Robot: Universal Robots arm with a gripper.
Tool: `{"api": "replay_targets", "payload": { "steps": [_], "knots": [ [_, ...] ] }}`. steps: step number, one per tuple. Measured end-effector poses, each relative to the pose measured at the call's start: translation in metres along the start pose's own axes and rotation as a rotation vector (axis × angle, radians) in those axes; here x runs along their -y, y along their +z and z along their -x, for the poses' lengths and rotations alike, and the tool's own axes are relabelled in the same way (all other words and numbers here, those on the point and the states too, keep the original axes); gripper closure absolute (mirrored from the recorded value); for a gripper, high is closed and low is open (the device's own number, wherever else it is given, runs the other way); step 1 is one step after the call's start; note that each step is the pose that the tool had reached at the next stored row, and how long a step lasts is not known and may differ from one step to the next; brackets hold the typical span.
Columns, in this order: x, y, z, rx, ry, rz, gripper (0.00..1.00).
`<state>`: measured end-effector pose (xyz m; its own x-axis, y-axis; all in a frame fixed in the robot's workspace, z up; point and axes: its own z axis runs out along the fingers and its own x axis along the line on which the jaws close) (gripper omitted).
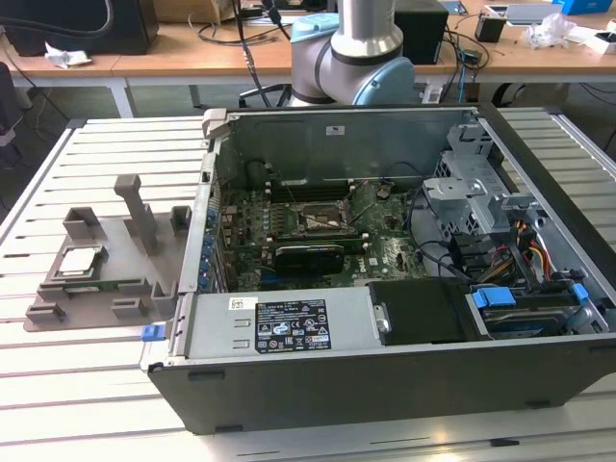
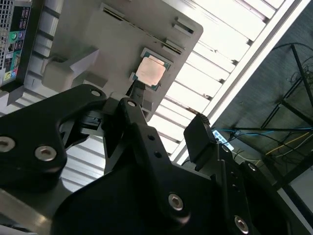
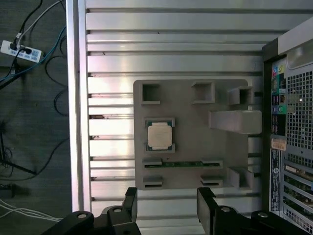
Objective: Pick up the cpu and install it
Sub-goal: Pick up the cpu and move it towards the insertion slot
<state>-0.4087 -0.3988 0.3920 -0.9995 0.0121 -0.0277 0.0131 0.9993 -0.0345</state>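
- The gripper [image 3: 167, 198] has its jaws spread wide with nothing between them; in the first wrist view the two dark fingers [image 3: 131, 205] stand apart with bare table slats showing through the gap.
- The cpu [image 3: 159, 135], a silver-lidded square, lies out ahead of the jaws, roughly in line with the gap between them and well apart from both fingertips. The second wrist view shows it past the fingers too [image 2: 151, 71].
- It rests flat in a square recess of the grey fixture tray [image 3: 195, 147], whose nearest edge sits just ahead of the fingertips in the first wrist view.
- Between the cpu and the jaws, a thin green strip [image 3: 181, 163] lies in a slot of the same tray.
- Beyond the cpu, the tray carries small open pockets, and to one side a raised post [image 3: 234, 120].
- The tray sits on a slatted metal table [image 3: 171, 49].
- Off to one side of the jaws, past the tray, stands the open computer case [image 3: 293, 122], its port panel facing the tray.
- In the exterior view the cpu [image 1: 79, 261] is on the tray [image 1: 115, 265] at the case's [image 1: 385, 385] left, and the motherboard socket [image 1: 322, 219] lies inside the case.
- The arm's base [image 1: 371, 38] rises behind the case.
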Motion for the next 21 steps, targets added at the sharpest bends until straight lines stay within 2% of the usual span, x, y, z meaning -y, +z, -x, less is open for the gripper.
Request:
{"api": "replay_targets", "payload": {
  "steps": [7,11,16,19,21],
  "knots": [
    [-0.0001,0.0026,-0.0001,0.0,0.0,0.0,0.4],
    [-0.0004,0.0105,-0.0003,0.0,0.0,0.0,0.4],
    [-0.0008,0.0141,-0.0004,0.0,0.0,0.0,0.4],
    [-0.0028,0.0159,-0.0005,0.0001,0.0,0.0,0.4],
    [-0.0072,0.0171,-0.0006,0.0,0.0,0.0,0.4]
  ]
}}
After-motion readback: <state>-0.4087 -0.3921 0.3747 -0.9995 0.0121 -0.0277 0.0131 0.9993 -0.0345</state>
